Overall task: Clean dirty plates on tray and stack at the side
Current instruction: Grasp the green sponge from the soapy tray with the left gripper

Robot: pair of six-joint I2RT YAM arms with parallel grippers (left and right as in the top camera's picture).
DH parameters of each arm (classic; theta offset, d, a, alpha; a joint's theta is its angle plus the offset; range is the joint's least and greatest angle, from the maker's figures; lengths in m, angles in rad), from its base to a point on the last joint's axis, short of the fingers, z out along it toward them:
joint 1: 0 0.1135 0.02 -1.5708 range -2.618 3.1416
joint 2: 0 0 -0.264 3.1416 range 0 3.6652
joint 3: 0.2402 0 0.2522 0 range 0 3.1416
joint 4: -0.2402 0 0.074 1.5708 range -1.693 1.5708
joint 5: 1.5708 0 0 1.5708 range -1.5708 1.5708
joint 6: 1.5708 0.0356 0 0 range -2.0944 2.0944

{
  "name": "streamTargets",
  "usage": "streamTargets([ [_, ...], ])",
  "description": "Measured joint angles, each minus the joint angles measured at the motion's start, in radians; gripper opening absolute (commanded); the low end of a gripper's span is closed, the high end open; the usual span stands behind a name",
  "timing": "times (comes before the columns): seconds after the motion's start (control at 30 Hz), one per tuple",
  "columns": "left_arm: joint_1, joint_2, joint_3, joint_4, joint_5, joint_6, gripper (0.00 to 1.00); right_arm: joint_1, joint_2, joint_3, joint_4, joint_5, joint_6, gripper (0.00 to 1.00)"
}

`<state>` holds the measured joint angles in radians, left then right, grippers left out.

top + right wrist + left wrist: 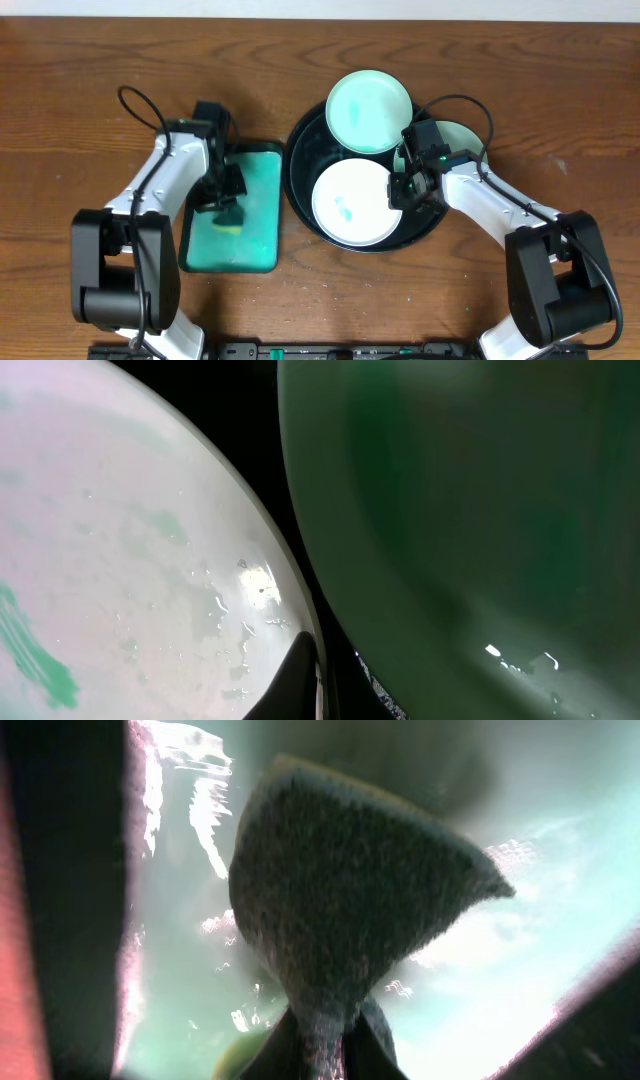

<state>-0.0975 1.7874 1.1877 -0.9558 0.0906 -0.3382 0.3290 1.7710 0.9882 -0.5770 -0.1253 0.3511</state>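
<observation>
The black tray (pixel 300 170) holds a white plate (pixel 350 200) with teal smears. A mint plate (pixel 368 110) lies over the tray's far rim. A third pale green plate (pixel 460 138) sits at the tray's right edge, partly hidden by the right arm. My right gripper (pixel 403 190) is shut on the white plate's right rim (pixel 120 560), one finger on top (pixel 305 680); the green plate (pixel 480 510) is close beside it. My left gripper (pixel 228 205) is shut on a dark-faced sponge (pixel 350 890), held low over the teal tray.
The teal rectangular tray (pixel 255 170) with a black edge lies left of the black tray, and its wet floor fills the left wrist view (pixel 520 950). Brown wooden table (pixel 80 80) lies all round.
</observation>
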Motion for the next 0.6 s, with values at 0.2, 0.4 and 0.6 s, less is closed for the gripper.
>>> streamTargets([
  [0.2, -0.003, -0.074, 0.130, -0.054, -0.008, 0.007, 0.07, 0.000, 0.000, 0.000, 0.000, 0.000, 0.000, 0.01],
  [0.4, -0.013, -0.100, 0.135, -0.056, -0.017, 0.006, 0.07, 0.000, 0.000, 0.000, 0.001, 0.001, 0.000, 0.01],
  [0.6, -0.111, -0.076, 0.135, -0.021, 0.005, -0.035, 0.07, 0.000, 0.000, 0.000, 0.002, 0.001, 0.000, 0.01],
])
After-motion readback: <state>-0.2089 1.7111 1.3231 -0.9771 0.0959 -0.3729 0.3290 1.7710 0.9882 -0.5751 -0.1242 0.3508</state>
